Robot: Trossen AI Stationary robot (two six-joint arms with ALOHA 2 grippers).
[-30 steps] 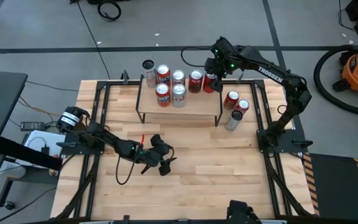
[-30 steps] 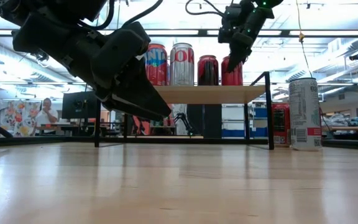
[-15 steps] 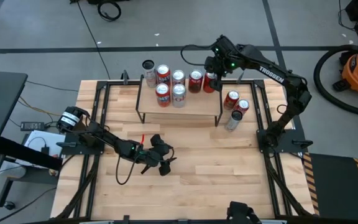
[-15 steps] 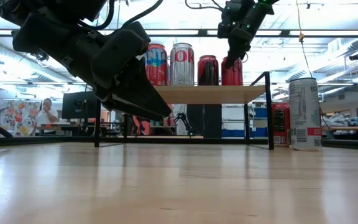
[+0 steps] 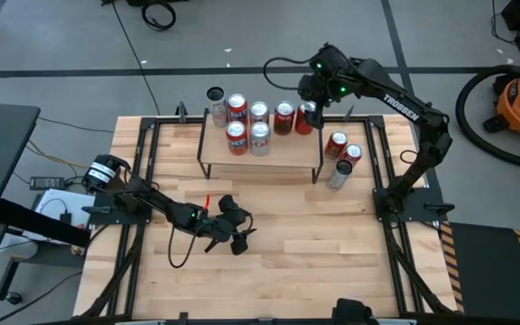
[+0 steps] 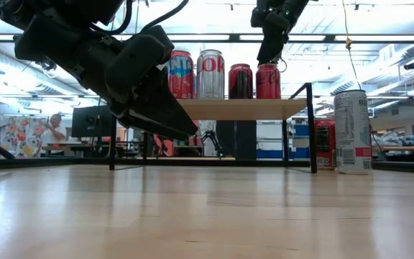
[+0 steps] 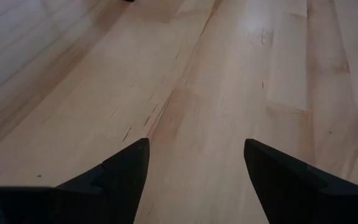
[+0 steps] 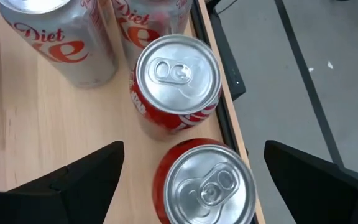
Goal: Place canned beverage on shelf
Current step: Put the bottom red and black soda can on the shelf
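Observation:
The shelf [image 5: 260, 162] [image 6: 243, 108] stands at the table's far side with several cans upright on it. The one at its right end is a red can [image 6: 268, 80] [image 8: 207, 180]. My right gripper [image 5: 311, 97] [image 6: 264, 54] [image 8: 194, 146] hangs open just above that can, fingers slanting down and clear of its top. A second red can [image 8: 178, 81] stands beside it. My left gripper [image 5: 237, 236] [image 7: 196, 143] is open a little above the bare tabletop near the table's middle, holding nothing.
Three more cans [image 5: 336, 144] [image 5: 350, 155] [image 5: 339, 173] stand on the table right of the shelf; the nearest is a pale can [image 6: 353, 131]. The left arm [image 6: 106, 57] fills the low view's upper left. A person [image 6: 52, 129] is far behind the table.
My right gripper has risen from the top of the red can at the shelf's right end and now hangs clear above it. The can stays upright on the shelf.

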